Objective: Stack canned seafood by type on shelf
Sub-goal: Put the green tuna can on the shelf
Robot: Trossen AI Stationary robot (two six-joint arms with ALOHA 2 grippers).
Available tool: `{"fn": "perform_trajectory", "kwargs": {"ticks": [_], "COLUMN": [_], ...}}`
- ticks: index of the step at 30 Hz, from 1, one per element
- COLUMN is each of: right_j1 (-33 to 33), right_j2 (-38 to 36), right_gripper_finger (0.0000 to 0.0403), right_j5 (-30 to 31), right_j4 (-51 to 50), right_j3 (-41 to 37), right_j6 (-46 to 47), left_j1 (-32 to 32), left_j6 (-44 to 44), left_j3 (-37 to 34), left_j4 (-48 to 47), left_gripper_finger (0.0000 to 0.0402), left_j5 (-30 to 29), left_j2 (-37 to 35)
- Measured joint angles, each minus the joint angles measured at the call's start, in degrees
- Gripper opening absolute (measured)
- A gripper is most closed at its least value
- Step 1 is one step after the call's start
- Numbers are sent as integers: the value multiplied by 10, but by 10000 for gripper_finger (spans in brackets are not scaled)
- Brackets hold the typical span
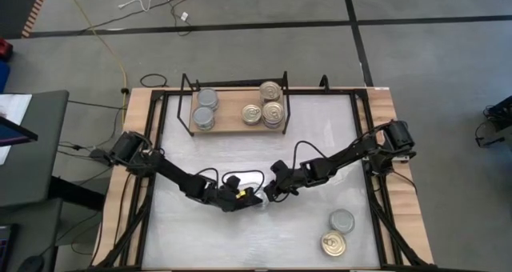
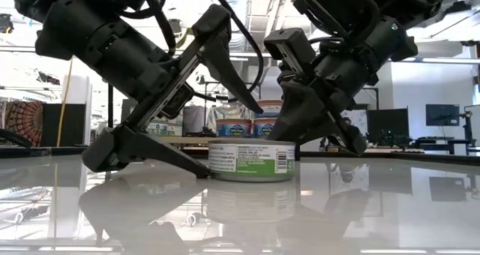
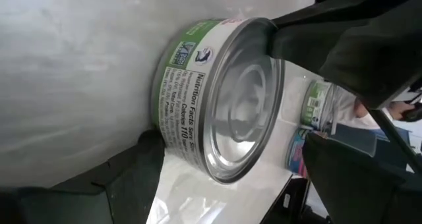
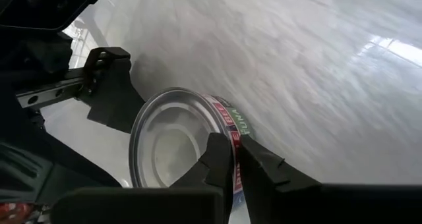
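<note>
One silver-topped, green-labelled tin (image 2: 251, 160) stands flat on the white tabletop near its middle, between my two grippers. My left gripper (image 2: 232, 141) is open. Its lower finger (image 3: 99, 184) lies along the table at the tin's left wall and its upper finger hangs in the air over the tin. My right gripper (image 4: 236, 159) comes from the right and is shut on the tin's rim. The shelf (image 1: 232, 122), a wooden board in a black wire frame, stands at the far side with silver tins (image 1: 205, 110) on its left and gold tins (image 1: 270, 104) on its right. My left gripper's lower finger lies beside the foot of the tin's left wall (image 2: 211, 169); whether it touches there I cannot tell. My right gripper pinches the tin's rim on its right side (image 4: 232, 133), one finger (image 4: 217, 159) on the lid and the other (image 4: 264, 168) outside the wall. It slants down from the table's right. The tin rests flat on the table.
A silver tin (image 1: 342, 221) and a gold tin (image 1: 333, 244) stand on the table's near right. The two grippers are close together over the tin. Bare white tabletop (image 1: 320, 144) lies between them and the shelf. Black frame rails run along both sides.
</note>
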Motion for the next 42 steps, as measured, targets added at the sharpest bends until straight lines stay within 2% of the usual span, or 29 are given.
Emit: {"fn": "perform_trajectory", "kwargs": {"ticks": [16,42], "right_j1": [1,4], "right_j2": [0,1], "right_gripper_finger": [53,53], "right_j5": [-2,-2], "right_j4": [-24,-34], "right_j3": [-1,-1], "right_j6": [21,14], "left_j1": [1,2], "left_j6": [-13,-29], "left_j3": [2,16], "left_j4": [-58,-92], "left_gripper_finger": [348,348], "left_j5": [30,34], "left_j2": [-1,0]}}
